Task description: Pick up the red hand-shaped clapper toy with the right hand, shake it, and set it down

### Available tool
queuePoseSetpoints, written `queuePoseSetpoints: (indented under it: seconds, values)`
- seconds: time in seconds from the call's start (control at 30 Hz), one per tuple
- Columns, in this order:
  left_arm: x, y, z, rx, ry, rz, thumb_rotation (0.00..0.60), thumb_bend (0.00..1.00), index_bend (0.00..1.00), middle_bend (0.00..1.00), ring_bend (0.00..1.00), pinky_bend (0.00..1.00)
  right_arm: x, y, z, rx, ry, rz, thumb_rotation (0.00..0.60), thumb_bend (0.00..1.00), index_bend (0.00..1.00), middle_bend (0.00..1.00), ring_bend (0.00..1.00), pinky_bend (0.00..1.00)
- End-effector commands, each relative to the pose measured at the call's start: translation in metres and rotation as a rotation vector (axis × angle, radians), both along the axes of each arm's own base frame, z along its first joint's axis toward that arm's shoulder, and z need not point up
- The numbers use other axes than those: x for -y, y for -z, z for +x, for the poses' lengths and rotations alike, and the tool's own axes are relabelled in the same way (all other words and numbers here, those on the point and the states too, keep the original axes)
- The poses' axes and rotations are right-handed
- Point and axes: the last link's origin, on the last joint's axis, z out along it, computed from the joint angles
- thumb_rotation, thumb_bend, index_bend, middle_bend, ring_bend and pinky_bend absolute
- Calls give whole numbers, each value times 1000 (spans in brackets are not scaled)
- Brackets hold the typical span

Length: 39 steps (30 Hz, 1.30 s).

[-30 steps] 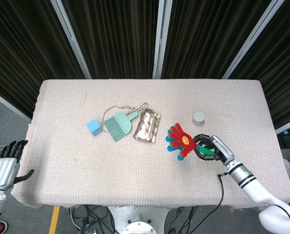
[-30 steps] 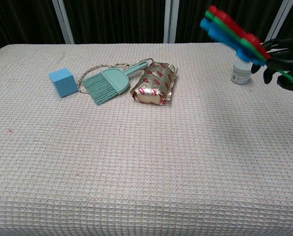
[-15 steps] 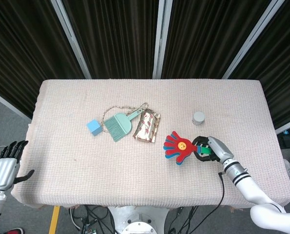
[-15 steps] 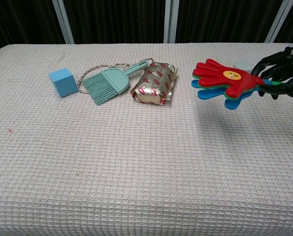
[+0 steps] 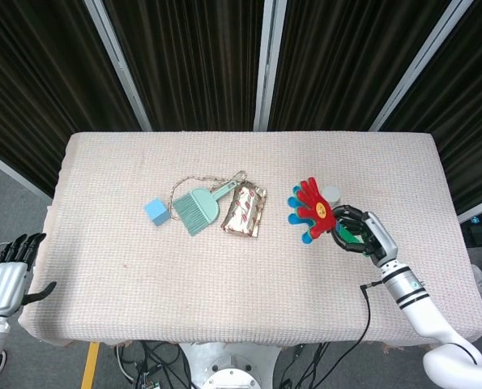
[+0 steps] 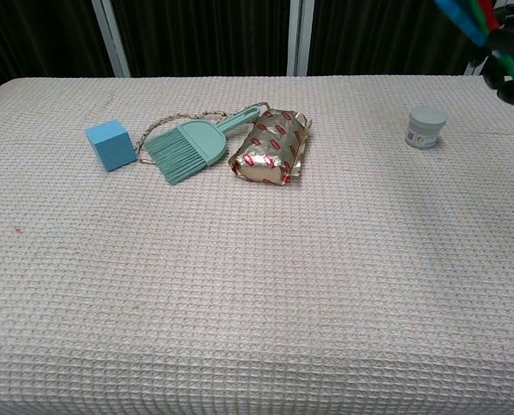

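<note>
Red clapper toy [image 5: 312, 209]: being held up off the table [image 5: 103, 267] beside the small grey jar [image 6: 425, 127], its green handle wrapped in the right hand [image 5: 356, 232] for shaking, while the left hand [image 5: 7, 274] is hanging idle, fingers extended, well away.

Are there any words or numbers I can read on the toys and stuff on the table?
None can be read.
Small jar: a label with marks, too small and blurred to read.
Shiny packet: a red pattern, no letters clear enough to read.
Clapper toy, held by the right hand: a yellow round spot, no words visible.
Blue block and brush: no text visible.
</note>
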Motion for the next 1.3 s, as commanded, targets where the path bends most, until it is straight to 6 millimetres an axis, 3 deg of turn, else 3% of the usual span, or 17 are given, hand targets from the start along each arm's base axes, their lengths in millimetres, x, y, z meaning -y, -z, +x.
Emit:
queuePoseSetpoints:
  seconds: [0.03,0.17,0.27,0.4,0.57,0.73,1.0,1.17,1.3]
  values:
    - [0,0,0,0,1,-1,600,198,59,77,47,125,0,-18,-16,285,-30,9,600,644,1000,621,604,813]
    - [0,0,0,0,2,-1,600,198,59,77,47,125,5,-17,-21,267,-45,35,600,645,1000,621,605,813]
    - [-1,0,0,-1,0,-3,600,198,59,77,47,125,6,-12,-24,140,-86,46,600,644,1000,621,605,813]
    - [0,0,0,0,0,-1,600,199,59,77,48,126,1,-4,-30,-173,-185,108,600,644,1000,633,604,813]
    - [0,0,0,2,0,-2,600,199,59,77,47,125,1,1,-32,-707,-344,173,600,642,1000,641,603,813]
    - [1,0,-1,2,-3,-3,600,198,59,77,47,125,0,7,-29,-945,-364,165,600,642,1000,658,601,813]
    - [0,-1,-2,3,-4,3,600,199,59,77,47,125,-2,10,-18,-986,-281,102,600,641,1000,661,602,813]
    - [1,1,-2,4,0,2,600,198,59,77,47,126,0,8,-13,-852,-214,-22,600,612,1000,661,601,812]
    - [0,1,-2,4,-1,2,600,198,59,77,47,125,-2,8,-20,-735,-168,-145,600,608,1000,639,596,805]
